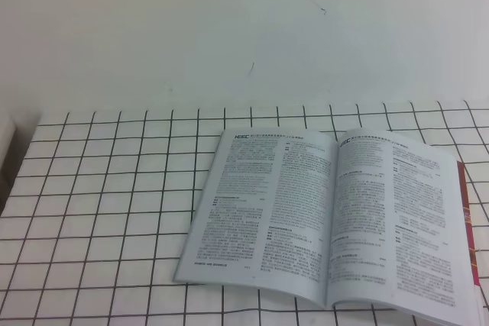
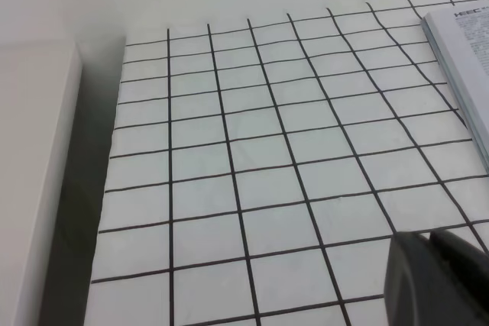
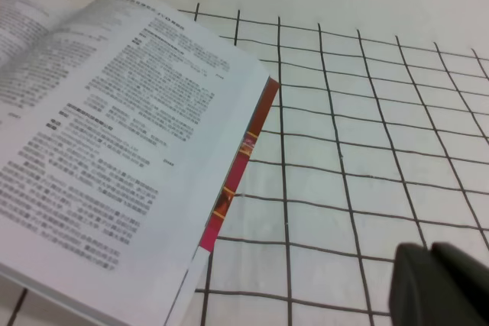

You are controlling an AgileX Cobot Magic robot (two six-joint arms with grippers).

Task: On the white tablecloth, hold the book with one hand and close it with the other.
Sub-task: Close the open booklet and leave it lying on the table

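Note:
The book (image 1: 328,223) lies open and flat on the white tablecloth (image 1: 114,188), right of centre, showing two pages of dense small text. A red and pink cover edge (image 3: 237,169) peeks out along its right side. In the left wrist view only the book's left page edge (image 2: 462,59) shows at the upper right. Neither arm appears in the exterior high view. A dark piece of my left gripper (image 2: 439,280) fills the lower right corner of its view, far from the book. A like piece of my right gripper (image 3: 439,284) sits over bare cloth right of the book. Their fingertips show close together.
A plain pale wall (image 1: 244,28) rises behind the table. A white block (image 2: 34,181) stands past the cloth's left edge, with a shadowed gap between. The gridded cloth (image 3: 367,135) stretches to the right of the book.

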